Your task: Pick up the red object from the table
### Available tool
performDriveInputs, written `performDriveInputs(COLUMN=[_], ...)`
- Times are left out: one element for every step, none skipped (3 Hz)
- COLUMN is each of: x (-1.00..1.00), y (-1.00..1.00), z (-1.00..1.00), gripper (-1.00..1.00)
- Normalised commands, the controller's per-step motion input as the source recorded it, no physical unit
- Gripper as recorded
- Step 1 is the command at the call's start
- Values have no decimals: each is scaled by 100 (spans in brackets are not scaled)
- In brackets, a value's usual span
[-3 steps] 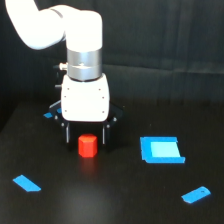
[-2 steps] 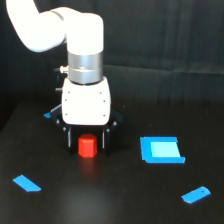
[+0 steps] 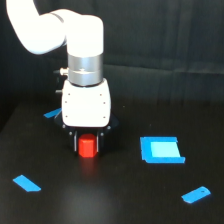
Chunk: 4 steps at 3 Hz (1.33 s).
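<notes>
Here is the white xArm, its glossy curved link running out of the top left corner so the base is cut off. Below the silver wrist ring sits the boxy white gripper body, and the gripper [image 3: 87,145] is right down at the flat matte black table [image 3: 110,200].

The small red-orange block [image 3: 87,146] sits on the table directly under that white body, between the two dark fingers [image 3: 75,144]. The fingers stand just beside the block on either side, at a narrow spread about the block's own width. Whether the pads actually press on its sides I cannot tell: black fingers against a black table blur together, and the block's top edge is tucked under the gripper housing. The block's lower edge also melts into its own reflection, so whether it rests on the surface or is raised a hair is hard to make out.

Behind the gripper, on the exterior view's left, a flat blue strip [image 3: 51,114] pokes out, partly hidden. A flat light-blue square sheet [image 3: 161,149] lies well apart toward the exterior view's right. A small blue strip [image 3: 26,183] lies near the lower left, and another blue strip [image 3: 196,194] near the lower right. The backdrop is dark cloth.
</notes>
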Motion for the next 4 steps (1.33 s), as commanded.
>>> performDriveInputs(x=[4,2,11,16], y=[2,-2,-3,9], z=[-15,92,100,93], gripper=[-98,-100,-100,-100])
